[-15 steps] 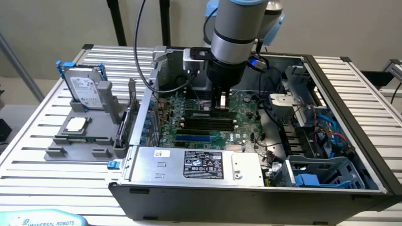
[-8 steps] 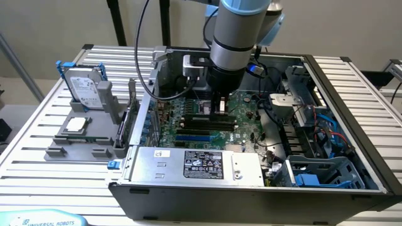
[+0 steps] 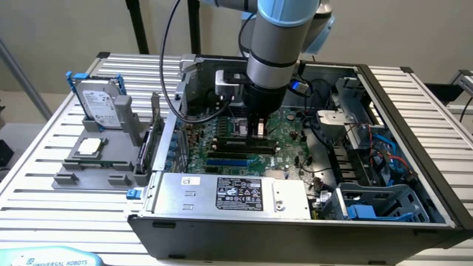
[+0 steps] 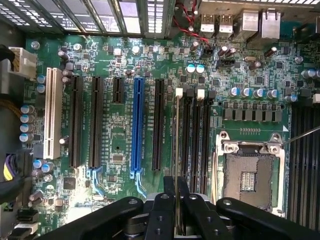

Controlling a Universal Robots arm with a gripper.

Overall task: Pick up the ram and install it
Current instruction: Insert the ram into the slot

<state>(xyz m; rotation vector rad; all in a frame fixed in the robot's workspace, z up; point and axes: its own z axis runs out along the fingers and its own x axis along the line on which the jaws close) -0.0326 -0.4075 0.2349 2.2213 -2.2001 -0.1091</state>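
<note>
My gripper [image 3: 258, 132] hangs low inside the open computer case, over the motherboard's [image 3: 284, 124] black memory slots [image 3: 240, 145]. It is shut on the ram [image 3: 258, 127], which stands on edge between the fingers. In the wrist view the ram [image 4: 176, 145] appears edge-on as a thin pale line running out from between the black fingertips of the gripper [image 4: 176, 187]. It lies along a black memory slot [image 4: 188, 140] with white latches, beside the CPU socket [image 4: 248, 177]. I cannot tell whether the ram touches the slot.
The case walls [image 3: 384, 100] enclose the arm, with the power supply [image 3: 229, 194] at the front and cables with drive bays [image 3: 369, 160] at the exterior view's right. A grey fixture [image 3: 96, 160] outside the case holds a hard drive [image 3: 99, 102], a chip and a bracketed card [image 3: 152, 138].
</note>
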